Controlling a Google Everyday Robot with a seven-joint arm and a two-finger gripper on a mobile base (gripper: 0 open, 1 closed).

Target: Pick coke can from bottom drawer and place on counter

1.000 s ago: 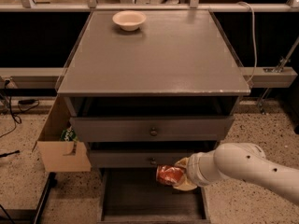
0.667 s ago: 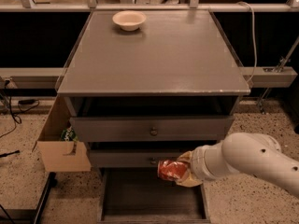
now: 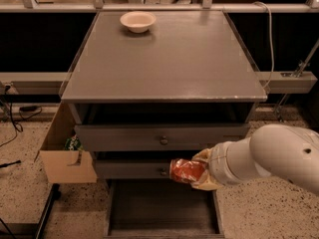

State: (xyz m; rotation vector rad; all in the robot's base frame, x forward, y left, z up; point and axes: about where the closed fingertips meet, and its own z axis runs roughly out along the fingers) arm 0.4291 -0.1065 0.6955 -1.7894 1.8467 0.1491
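Coke can (image 3: 183, 170), clamped in the gripper (image 3: 200, 172), could be bumped on the counter (image 3: 164, 59) edge at 12 o'clock and dropped.

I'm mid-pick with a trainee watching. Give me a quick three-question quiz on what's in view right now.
1. True or false: the coke can lies inside the bottom drawer.
2. What stands on the counter? A) a mug B) a cream bowl C) a plate
3. Where is the pincer?
Key: 1 false, the pincer holds it above the open drawer. 2 B. 3 Below the counter, in front of the middle drawer, shut on the can.
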